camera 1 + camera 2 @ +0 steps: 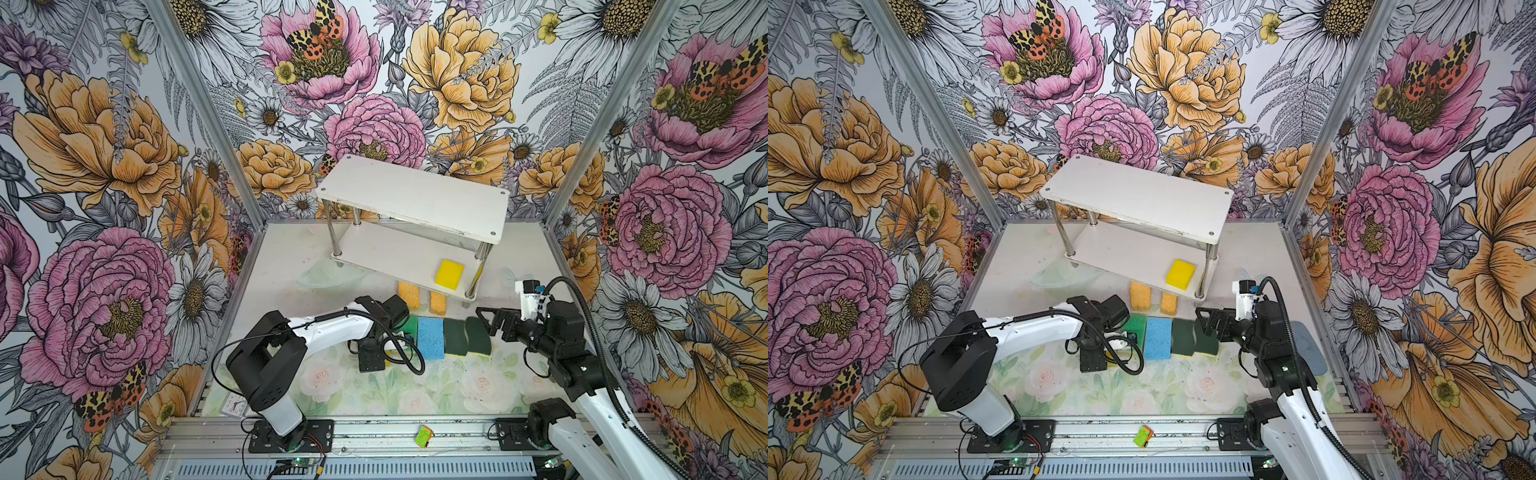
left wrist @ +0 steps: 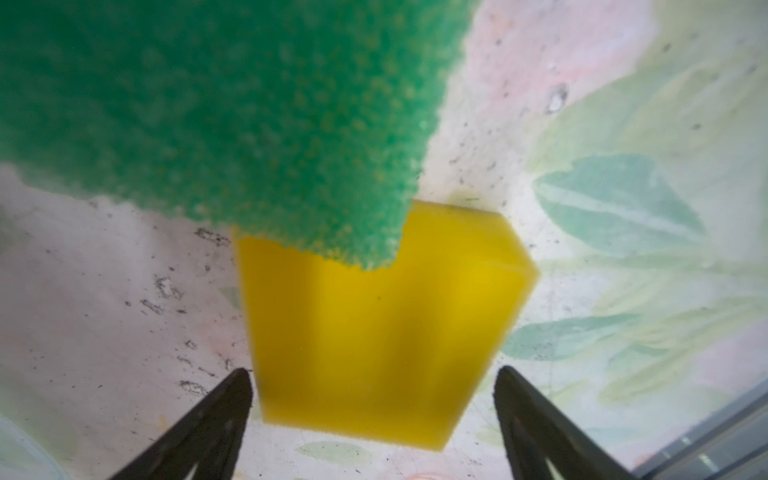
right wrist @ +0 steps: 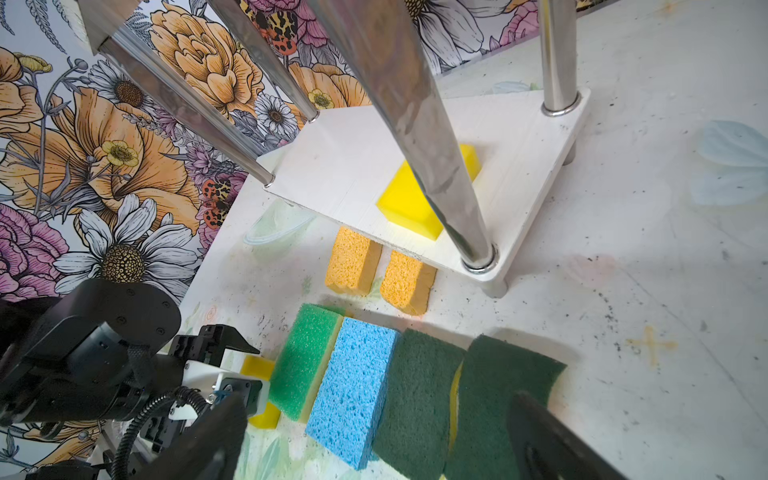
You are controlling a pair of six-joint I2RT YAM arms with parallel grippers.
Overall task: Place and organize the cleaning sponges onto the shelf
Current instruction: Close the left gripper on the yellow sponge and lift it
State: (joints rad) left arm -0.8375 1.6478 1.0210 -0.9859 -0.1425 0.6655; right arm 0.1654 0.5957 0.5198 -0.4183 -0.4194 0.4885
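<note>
We count one yellow sponge (image 1: 449, 274) on the shelf (image 1: 374, 253); the rest lie on the table (image 1: 286, 257), left gripper (image 2: 374, 371) spread astride a second yellow block (image 2: 374, 316), right gripper (image 1: 487, 322) released.

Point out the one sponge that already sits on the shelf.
The plain yellow sponge on the lower board of the shelf, near a front post. All the rest, its yellow twin included, lie on the table.
</note>
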